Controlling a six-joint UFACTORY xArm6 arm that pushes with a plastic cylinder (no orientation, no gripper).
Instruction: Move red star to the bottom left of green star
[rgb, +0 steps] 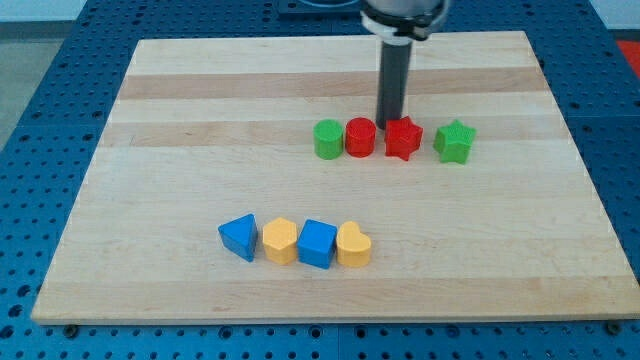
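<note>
My tip (389, 124) is down on the board (200, 130), just behind the red star (403, 138) on its top-left side, sitting in the notch between it and the red cylinder (360, 137). No jaws on this rig — it's a bare rod, nothing to open or close, and it looks touching or nearly touching the star; can't tell which.

Red star sits in the upper row, just left of the green star (455, 142) with a small gap between them. Green cylinder (328, 139) is at the row's left end, touching the red cylinder.

Target spot is below and left of the green star, so the star mostly needs to go toward the view's bottom. My read on doing it well:
- push from directly above the star's centre, not off the left shoulder — off-centre contact will spin it or kick it right into the green star
- keep the stroke short, then check
- stay clear of the red cylinder

Bottom row of blue triangle (239, 237), yellow block (280, 241), blue block (317, 243) and yellow heart (353, 245) is well apart, no risk.
</note>
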